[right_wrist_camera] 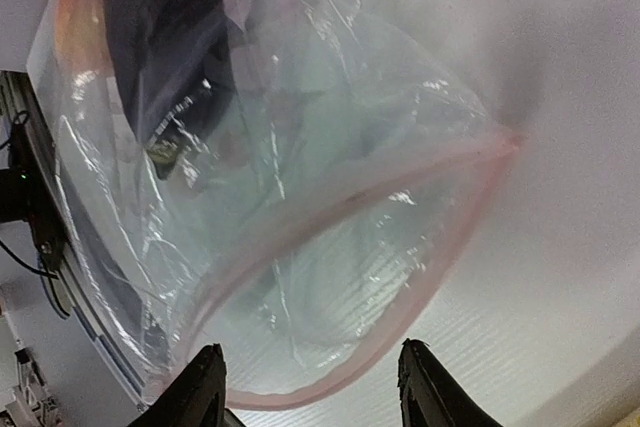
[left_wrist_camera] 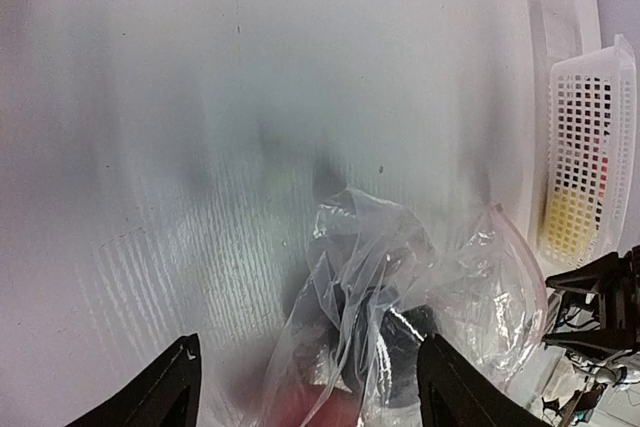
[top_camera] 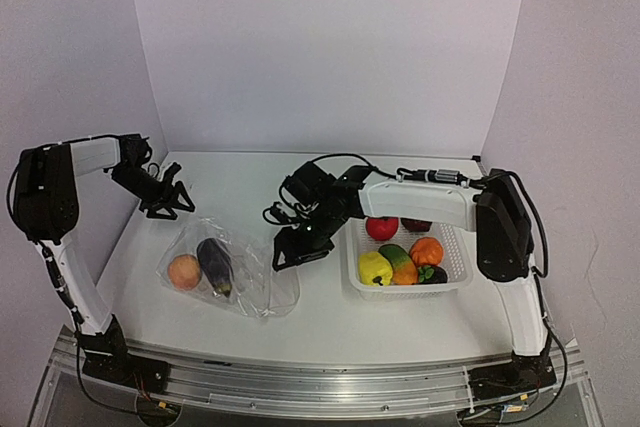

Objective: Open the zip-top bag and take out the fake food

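Observation:
The clear zip-top bag (top_camera: pixel 252 285) lies on the white table, left of centre. Inside it are two pieces of fake food, a peach-pink fruit (top_camera: pixel 184 271) and a dark purple eggplant (top_camera: pixel 214 264). My left gripper (top_camera: pixel 170 200) hovers open behind the bag, apart from it; the left wrist view shows crumpled plastic (left_wrist_camera: pixel 400 247) between and beyond its fingers (left_wrist_camera: pixel 308 367). My right gripper (top_camera: pixel 298 247) stands open at the bag's right edge. Its wrist view looks into the gaping mouth, with the pink zip strip (right_wrist_camera: pixel 470 217) curving between its fingers (right_wrist_camera: pixel 310 357) and the eggplant (right_wrist_camera: pixel 165 37) deep inside.
A white mesh basket (top_camera: pixel 410 290) stands right of the bag, under the right arm. It holds a red apple (top_camera: pixel 381 228), a yellow pepper (top_camera: pixel 374 268), an orange piece (top_camera: pixel 427 250) and other pieces. White walls close off the back and sides.

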